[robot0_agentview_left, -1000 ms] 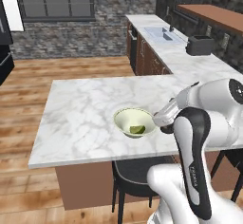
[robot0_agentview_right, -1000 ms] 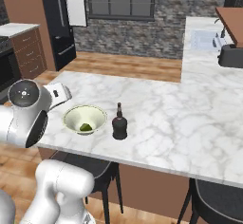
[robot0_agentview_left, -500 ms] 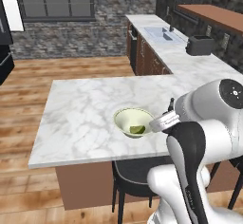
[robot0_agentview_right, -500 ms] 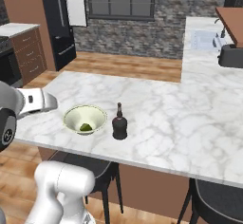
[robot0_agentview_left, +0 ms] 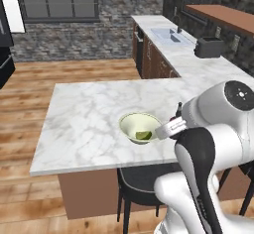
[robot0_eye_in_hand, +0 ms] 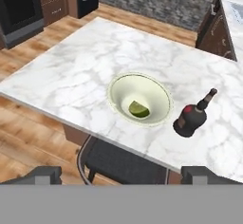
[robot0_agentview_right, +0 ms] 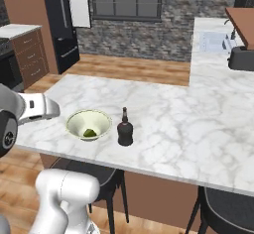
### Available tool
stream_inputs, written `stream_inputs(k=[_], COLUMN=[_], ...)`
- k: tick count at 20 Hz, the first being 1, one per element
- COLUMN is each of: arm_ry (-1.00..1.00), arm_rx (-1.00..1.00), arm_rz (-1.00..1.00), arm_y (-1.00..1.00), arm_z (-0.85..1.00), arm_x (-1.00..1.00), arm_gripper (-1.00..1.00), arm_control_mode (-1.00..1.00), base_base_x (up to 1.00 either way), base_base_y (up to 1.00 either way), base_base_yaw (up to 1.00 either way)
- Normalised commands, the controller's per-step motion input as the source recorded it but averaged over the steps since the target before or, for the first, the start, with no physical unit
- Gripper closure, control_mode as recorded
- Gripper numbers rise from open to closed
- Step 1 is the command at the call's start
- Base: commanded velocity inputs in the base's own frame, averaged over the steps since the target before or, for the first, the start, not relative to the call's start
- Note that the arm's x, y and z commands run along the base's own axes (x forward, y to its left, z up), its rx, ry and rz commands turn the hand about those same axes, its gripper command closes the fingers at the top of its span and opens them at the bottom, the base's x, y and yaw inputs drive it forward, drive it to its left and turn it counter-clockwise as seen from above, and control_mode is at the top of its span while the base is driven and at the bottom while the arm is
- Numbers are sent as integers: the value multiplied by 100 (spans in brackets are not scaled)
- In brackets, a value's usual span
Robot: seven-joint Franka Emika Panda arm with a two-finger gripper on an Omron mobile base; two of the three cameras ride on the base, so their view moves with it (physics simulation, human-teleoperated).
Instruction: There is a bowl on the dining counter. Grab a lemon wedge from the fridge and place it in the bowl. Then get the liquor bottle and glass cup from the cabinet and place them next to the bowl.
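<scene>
The pale bowl (robot0_eye_in_hand: pixel 140 98) sits near the front edge of the marble dining counter (robot0_eye_in_hand: pixel 71 71), with the lemon wedge (robot0_eye_in_hand: pixel 139 109) lying inside it. The dark liquor bottle (robot0_eye_in_hand: pixel 192 117) stands upright just right of the bowl, a small gap between them. In the base views I see the bowl (robot0_agentview_right: pixel 89 124), the wedge (robot0_agentview_left: pixel 144 135) and the bottle (robot0_agentview_right: pixel 125 131) on the same slab. My gripper (robot0_eye_in_hand: pixel 122 174) hovers above and in front of the counter's edge, open, nothing between its fingertips (robot0_eye_in_hand: pixel 45 173). The black fridge (robot0_agentview_right: pixel 62 25) stands far back. The glass cup and the cabinet are out of view.
A dark stool (robot0_eye_in_hand: pixel 123 163) is tucked under the counter's front edge below the bowl, and another stool (robot0_agentview_right: pixel 233 213) sits to the right. The long worktop with a sink (robot0_agentview_left: pixel 168 34) and a toaster (robot0_agentview_left: pixel 208 47) runs behind. Wooden floor lies around the counter.
My arm has swung back and to the side, away from the bowl and bottle. The bowl, wedge and bottle have not moved. The gripper has stayed open.
</scene>
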Motion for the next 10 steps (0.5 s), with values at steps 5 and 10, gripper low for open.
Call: stream_inputs(k=[5, 10], arm_ry=[0, 0], arm_rx=[0, 0], arm_rz=[0, 0], arm_y=[0, 0], arm_z=[0, 0], arm_x=[0, 0], arm_gripper=[-100, -100], arm_control_mode=[100, 100], base_base_x=[-12, -40], base_base_y=[52, 83], base_base_yaw=[3, 16])
